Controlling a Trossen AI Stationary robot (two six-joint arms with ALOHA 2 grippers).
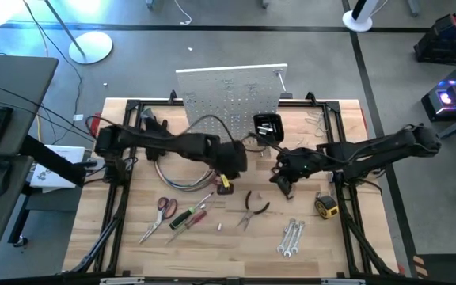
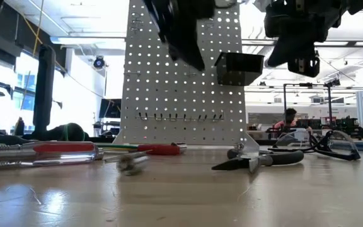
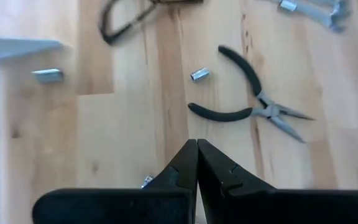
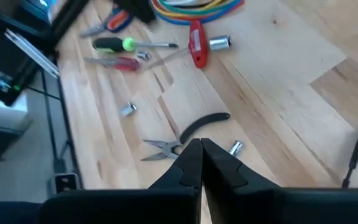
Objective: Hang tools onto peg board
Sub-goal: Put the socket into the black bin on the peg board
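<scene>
Nothing has been hung yet, as far as I can judge: the tools all lie flat on the wooden table (image 1: pixel 347 245). Nearest are the silver wrenches (image 1: pixel 290 237) at the right, then the red-handled scissors (image 1: pixel 165 209) and the screwdrivers (image 1: pixel 188 215) at the left, the yellow tape measure (image 1: pixel 326 207) at the right, and the black-handled pliers (image 1: pixel 252 208) in the middle.

Just beyond the pliers both arms hang above the table with nothing in them. The left gripper (image 3: pixel 197 163) has its fingers pressed together, and so does the right gripper (image 4: pixel 201 163), which looks down on the pliers.

Farther back the peg board (image 1: pixel 229 91) stands upright with its small black bin (image 1: pixel 267 125) on the right side.

The risk I see: with fingers shut, either gripper coming down would push a tool along the wood instead of taking it. The two grippers sit near one another, so both heading for the pliers could collide. Little metal bits (image 3: pixel 199 74) lie loose near the pliers and could be scattered.
</scene>
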